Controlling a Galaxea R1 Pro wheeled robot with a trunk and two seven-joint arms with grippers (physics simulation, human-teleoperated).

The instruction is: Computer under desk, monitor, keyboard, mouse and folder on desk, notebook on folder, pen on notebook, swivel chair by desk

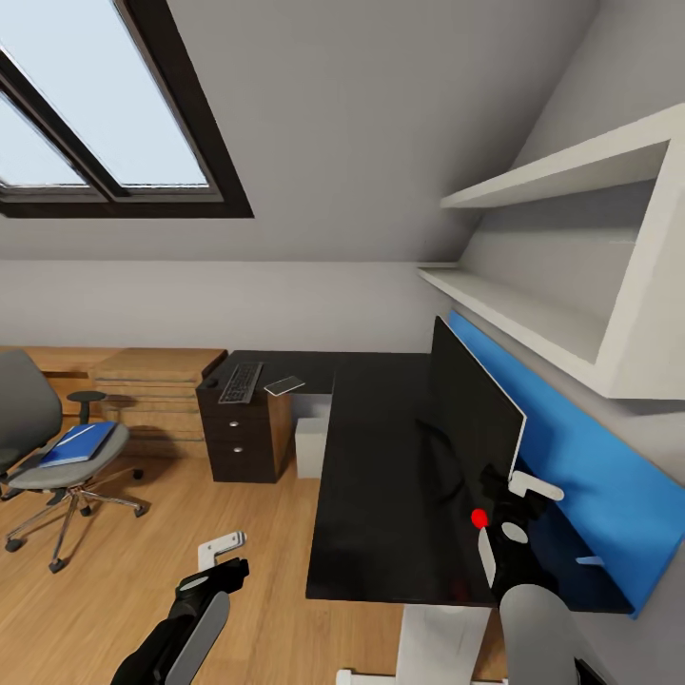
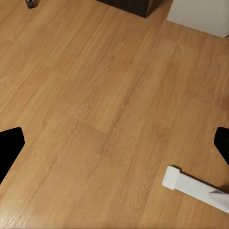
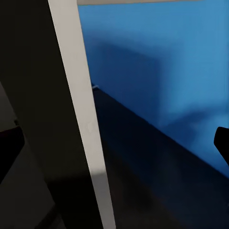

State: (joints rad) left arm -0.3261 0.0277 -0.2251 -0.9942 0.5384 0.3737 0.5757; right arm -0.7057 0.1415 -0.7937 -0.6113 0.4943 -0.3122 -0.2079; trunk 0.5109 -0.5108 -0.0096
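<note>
Right claw (image 1: 512, 518) first: spread wide across the near end of the monitor (image 1: 471, 419), with the pale edge strip sitting between the fingers in the wrist view. Can't tell if actually touching it. Not clamped on anything. Left claw (image 1: 219, 563) also gaping, hanging over bare floor (image 2: 95, 95), holding nothing.

Progress-wise, reckon barely started. Already fine: monitor upright on the desk (image 1: 381, 495) right at the right claw, computer (image 1: 311, 445) tucked under the desk well beyond it. Keyboard (image 1: 241, 381) on the desk but way off at the far end from the right claw, nowhere near the monitor, so needs shifting. Pale flat thing just beside it, probably the notebook (image 1: 283, 385). Folder (image 1: 78, 443) lying on the swivel chair (image 1: 29, 419) seat, far off past the left claw, chair well apart from the desk. Can't spot the mouse, pen too small to call
</note>
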